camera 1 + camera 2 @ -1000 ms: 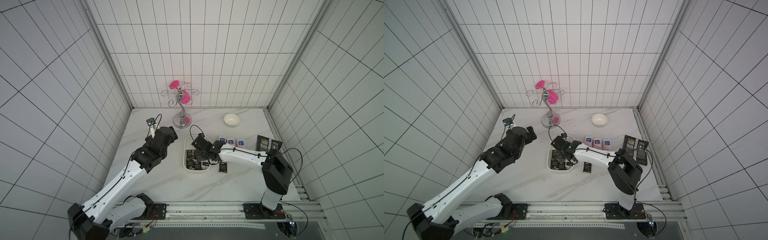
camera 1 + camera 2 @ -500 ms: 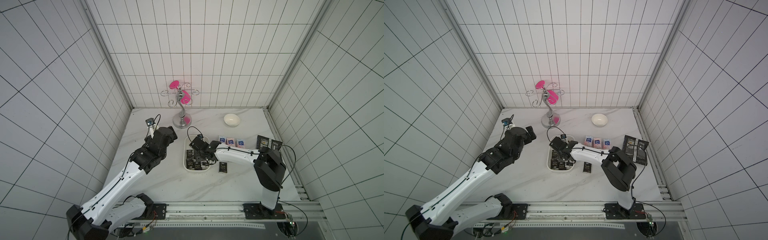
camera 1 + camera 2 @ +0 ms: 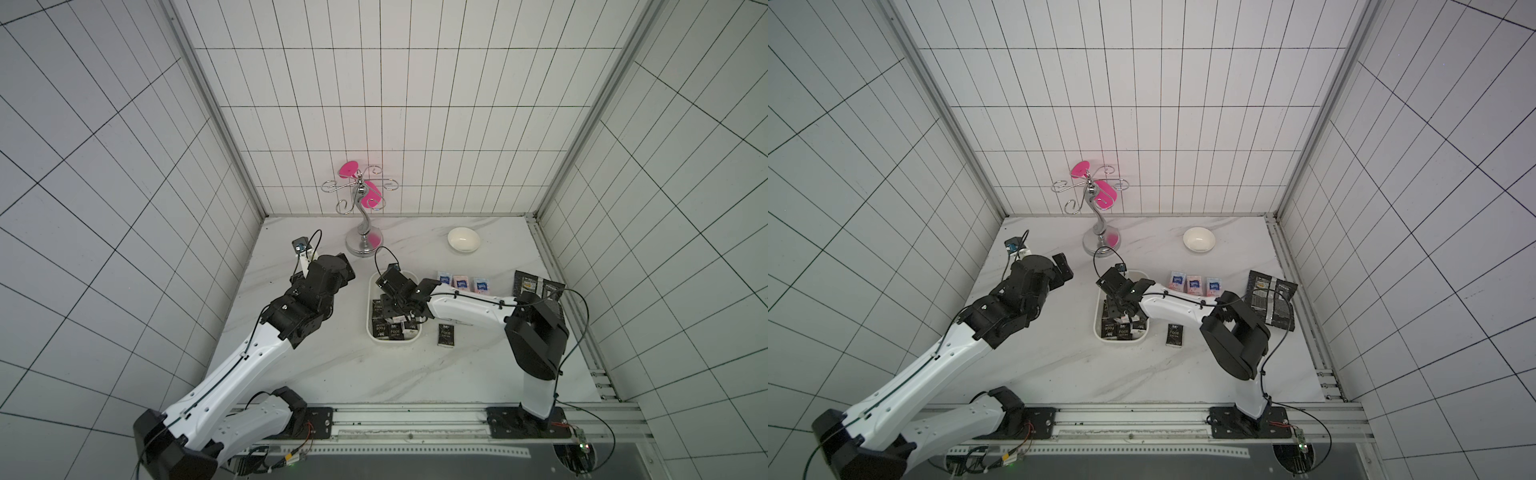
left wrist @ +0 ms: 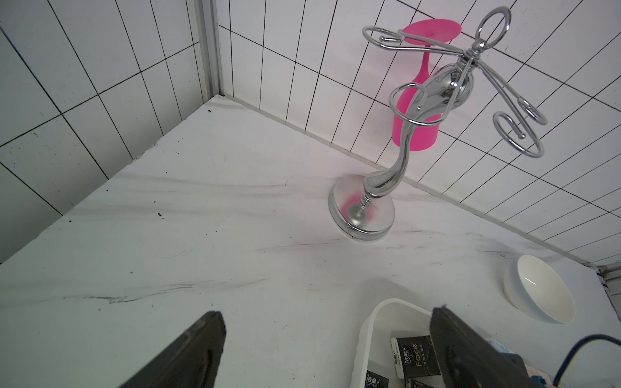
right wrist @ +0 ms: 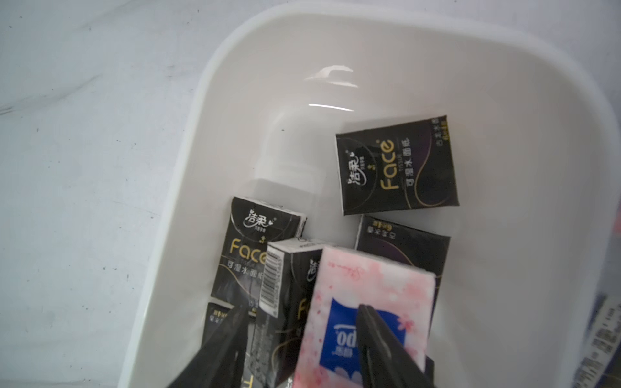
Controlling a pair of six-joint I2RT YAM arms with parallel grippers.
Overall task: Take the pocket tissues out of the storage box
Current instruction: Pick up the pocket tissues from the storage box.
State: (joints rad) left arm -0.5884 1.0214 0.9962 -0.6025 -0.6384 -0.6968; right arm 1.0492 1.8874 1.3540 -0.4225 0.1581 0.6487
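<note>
Right wrist view: right fingers down in the box

Fingers half spread, straddling a black tissue pack standing on edge. One finger lies across a pink pack. No firm grip visible. Likely best: centre on one pack only, squeeze its flat faces, lift straight up clear of the wall. More black packs lie flat in the box. Three pink packs and a lone black pack sit on the table. Left fingers hang wide apart, empty.
</note>
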